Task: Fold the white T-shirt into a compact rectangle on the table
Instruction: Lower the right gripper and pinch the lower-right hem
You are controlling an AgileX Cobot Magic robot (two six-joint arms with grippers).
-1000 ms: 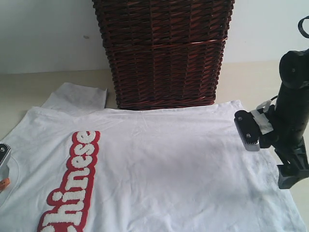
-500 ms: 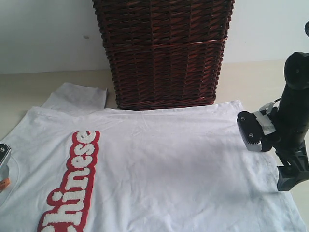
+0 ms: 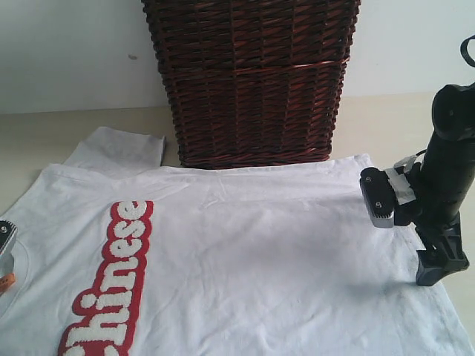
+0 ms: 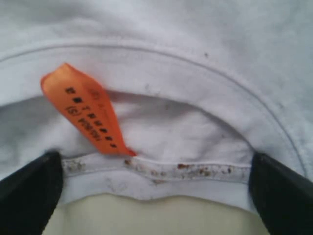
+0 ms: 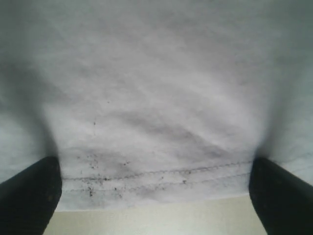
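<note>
The white T-shirt (image 3: 245, 252) sits under both my hands, and neither has taken hold of it yet. My right hand (image 5: 155, 196) is spread wide, with one finger (image 5: 29, 196) on each side of a stretch of the stitched bottom hem (image 5: 161, 175) and only flat cloth between them. Over the last second that arm swung slightly out toward the right edge of the surface (image 3: 44, 133), then came back in. The hand now stands over the hem strip, not off beside it. I cannot tell whether the fingertips are touching the fabric.

My left hand (image 4: 155, 196) is just as wide open, straddling the collar (image 4: 195, 169) beside the orange tag (image 4: 88, 115). It has hardly shifted in that time.

Beyond the hands, the shirt lies flat and unfolded with the print up. The red-edged lettering (image 3: 111, 289) and the collar are toward the left edge, and the hem is toward the right edge. One sleeve (image 3: 119, 148) reaches toward the far edge, next to the wicker basket (image 3: 252, 81) standing at the shirt's far side.

I judge that small correction to be the last bit of lining up. The first fold has not begun, and the next step is to close on the hem and collar.
</note>
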